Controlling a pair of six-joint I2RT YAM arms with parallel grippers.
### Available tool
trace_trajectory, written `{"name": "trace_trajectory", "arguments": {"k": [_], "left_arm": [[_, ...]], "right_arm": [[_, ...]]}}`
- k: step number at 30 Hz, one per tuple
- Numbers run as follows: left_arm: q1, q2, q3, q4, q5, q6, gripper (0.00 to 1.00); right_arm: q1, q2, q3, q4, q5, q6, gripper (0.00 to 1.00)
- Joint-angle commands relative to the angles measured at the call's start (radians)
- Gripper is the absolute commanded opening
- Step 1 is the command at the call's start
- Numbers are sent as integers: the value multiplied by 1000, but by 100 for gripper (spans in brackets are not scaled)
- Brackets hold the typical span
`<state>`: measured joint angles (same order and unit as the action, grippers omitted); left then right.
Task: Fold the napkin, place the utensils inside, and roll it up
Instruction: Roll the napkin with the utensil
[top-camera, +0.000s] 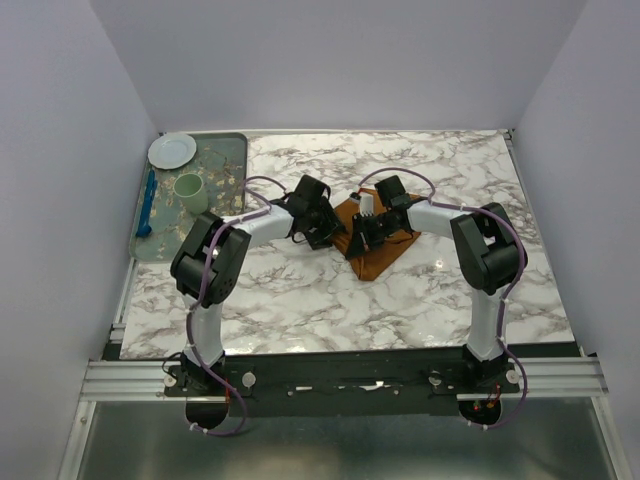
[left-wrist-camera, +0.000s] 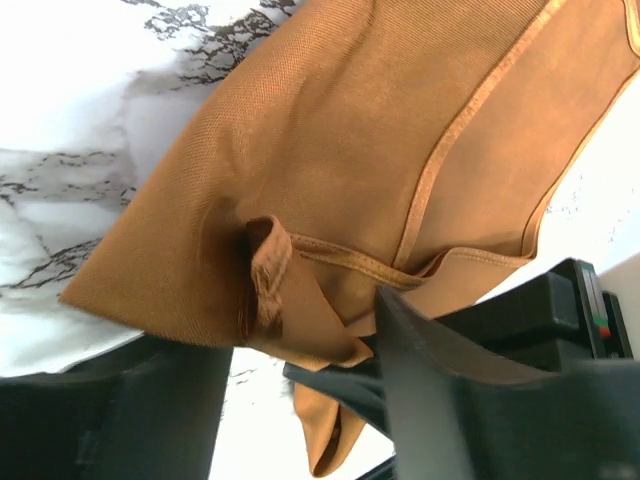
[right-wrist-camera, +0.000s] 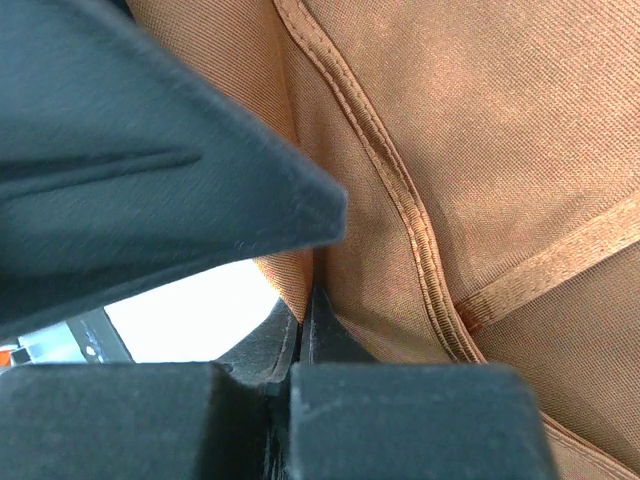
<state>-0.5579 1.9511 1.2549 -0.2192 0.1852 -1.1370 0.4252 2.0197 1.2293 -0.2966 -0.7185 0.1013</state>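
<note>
**A:** From above, the napkin (top-camera: 378, 240) lay crumpled in the middle of the marble table (top-camera: 300, 290), between both arms. What worried you?

**B:** In the left wrist view, the left gripper (left-wrist-camera: 285, 335) stood spread around a loose fold. That fold could have flopped open.

**A:** And the right wrist view?

**B:** The right gripper (right-wrist-camera: 305, 300) pinched the hem, probably thinly, so a tug might have slipped it. The marble looked slick, and plain pale walls (top-camera: 330, 60) boxed it in.
</note>
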Motion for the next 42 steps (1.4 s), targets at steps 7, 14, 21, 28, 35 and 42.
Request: {"name": "trace_trajectory", "arguments": {"k": [7,14,21,28,35,42], "left_arm": [[-5,48,40,-63,-49,3,29],[-7,86,110,-184,-52,39,0],[-7,80,140,-246,-46,0,0],[-4,71,127,-249,-10,-15,0],[1,55,141,-272,5,6,0],[19,45,110,-258,49,16,0]], "right_arm": [[-5,-16,-63,20,145,-17,10],[24,-71,-99,53,215,-26,32],[69,-193,-165,70,370,-31,50],[184,-237,-215,105,594,-58,57],[311,-199,-203,106,885,-86,58],[343,-130,-149,67,967,-69,36]]}}
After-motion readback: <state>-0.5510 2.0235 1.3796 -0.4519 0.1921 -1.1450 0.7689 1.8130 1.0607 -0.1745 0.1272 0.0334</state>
